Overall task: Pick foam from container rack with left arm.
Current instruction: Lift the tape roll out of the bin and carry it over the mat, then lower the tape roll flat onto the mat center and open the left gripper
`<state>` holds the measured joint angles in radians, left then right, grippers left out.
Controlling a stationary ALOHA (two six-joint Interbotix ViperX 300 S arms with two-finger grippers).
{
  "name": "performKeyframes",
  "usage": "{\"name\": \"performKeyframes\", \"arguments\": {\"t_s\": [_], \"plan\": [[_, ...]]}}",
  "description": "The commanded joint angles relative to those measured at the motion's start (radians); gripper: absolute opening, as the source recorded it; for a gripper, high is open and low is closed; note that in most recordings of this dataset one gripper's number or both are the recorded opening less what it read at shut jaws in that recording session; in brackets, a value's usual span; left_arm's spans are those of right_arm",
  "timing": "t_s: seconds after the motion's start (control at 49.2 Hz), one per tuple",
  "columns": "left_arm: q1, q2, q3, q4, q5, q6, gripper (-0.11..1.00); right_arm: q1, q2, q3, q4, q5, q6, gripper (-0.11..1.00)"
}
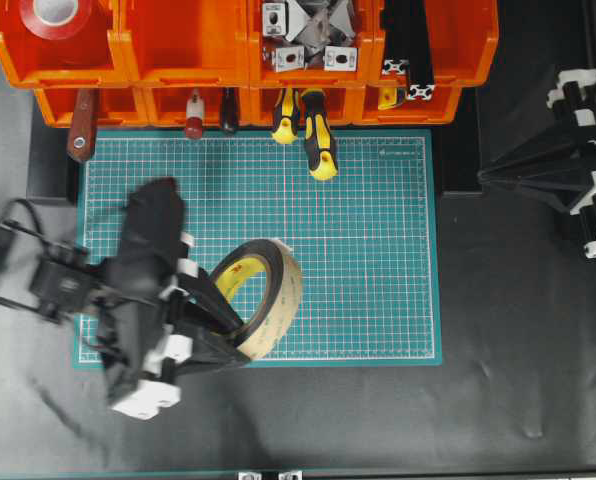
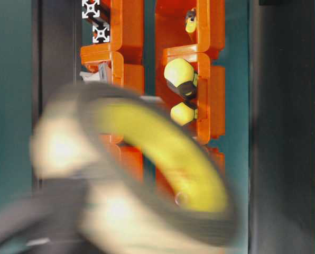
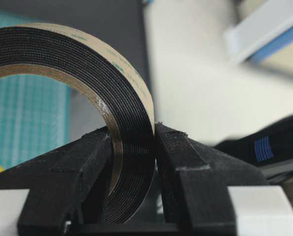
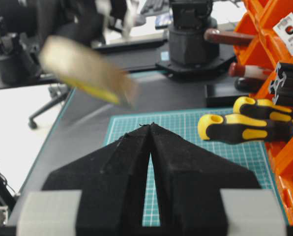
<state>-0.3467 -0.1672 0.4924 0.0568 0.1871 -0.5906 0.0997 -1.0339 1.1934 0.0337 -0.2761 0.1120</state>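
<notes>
gripping the foam by its rim, the left claw is clamped narrow, roll upright between its fingers; the rack sits well beyond; right claw pinched together, empty.

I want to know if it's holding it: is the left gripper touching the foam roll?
Touching. In the left wrist view, both fingers press the foam roll's sides.

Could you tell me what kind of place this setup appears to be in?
Probably a workshop or robotics lab bench: orange storage bins holding screwdrivers and metal parts, a green cutting mat, and a robot arm's left gripper.
</notes>
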Motion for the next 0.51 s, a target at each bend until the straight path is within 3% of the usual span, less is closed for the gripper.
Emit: {"name": "performKeyframes", "arguments": {"t_s": [0.0,0.244,0.488], "plan": [[0.006,0.028,-0.025,0.003,0.044,0.002,0.25,0.002,-0.003,-0.026,0.003,-0.002,0.002,0.00],[0.014,0.092,-0.107,0.003,0.201,0.020,0.25,0.002,-0.020,-0.032,0.003,0.028,0.002,0.00],[0.032,0.098,-0.118,0.003,0.239,0.021,0.25,0.002,-0.021,-0.034,0.003,0.028,0.003,0.00]]}}
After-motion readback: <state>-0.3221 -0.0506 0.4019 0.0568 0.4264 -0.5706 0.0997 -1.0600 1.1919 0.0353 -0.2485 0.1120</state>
